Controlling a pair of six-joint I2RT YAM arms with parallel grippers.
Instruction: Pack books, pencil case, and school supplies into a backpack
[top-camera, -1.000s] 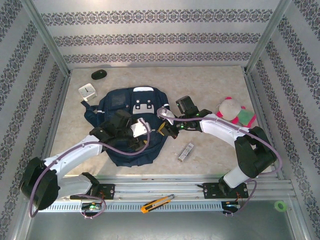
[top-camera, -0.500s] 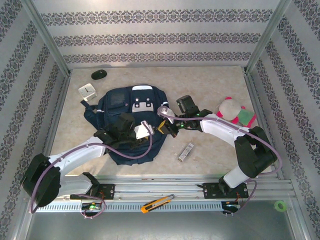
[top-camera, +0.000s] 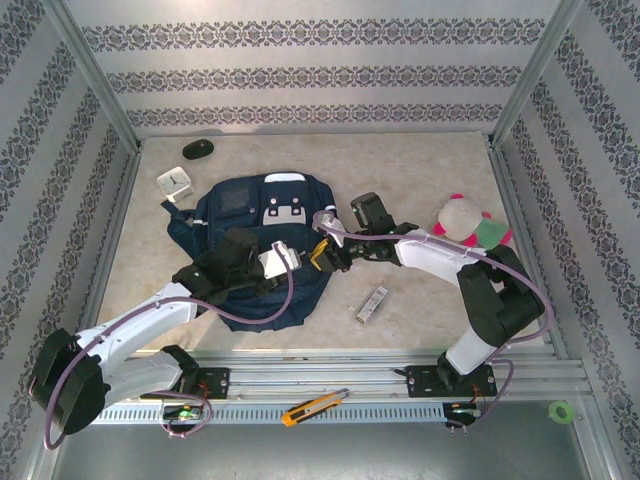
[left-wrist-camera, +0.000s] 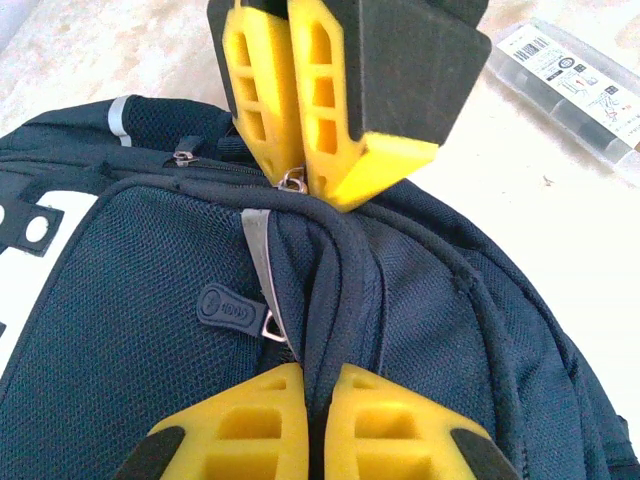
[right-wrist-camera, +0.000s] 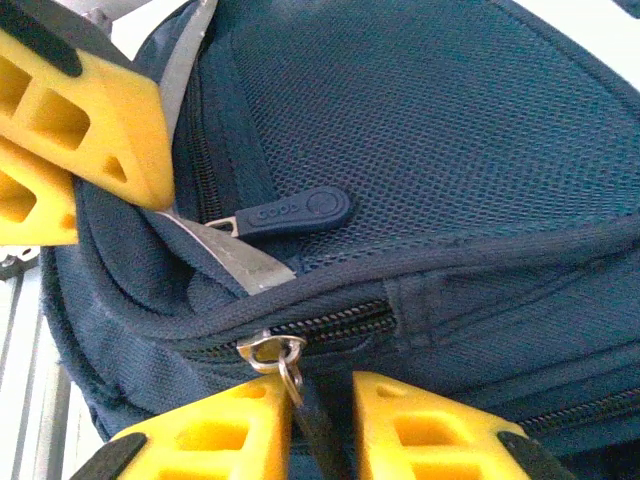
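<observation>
The navy backpack (top-camera: 245, 225) lies flat mid-table. At its right edge my left gripper (top-camera: 296, 258) is shut on a piped fold of the backpack's fabric (left-wrist-camera: 322, 300). Facing it, my right gripper (top-camera: 319, 257) has its jaws a narrow gap apart around the dark pull tab hanging from a metal zipper slider (right-wrist-camera: 270, 352); the tab rests against one finger (right-wrist-camera: 215, 440). A slim clear plastic case with a white label, one of the school supplies, lies on the table right of the backpack. The books and pencil case are out of view.
A white square clock (top-camera: 176, 181) and a black mouse (top-camera: 198, 149) sit at the back left. A pink-green plush toy (top-camera: 470, 225) lies at the right beside my right arm. A yellow-orange utility knife (top-camera: 315, 407) rests on the front rail.
My left gripper has shut on the backpack's edge while that arm's elbow swung down and left. The right gripper edged left, and its jaws have parted a little.
</observation>
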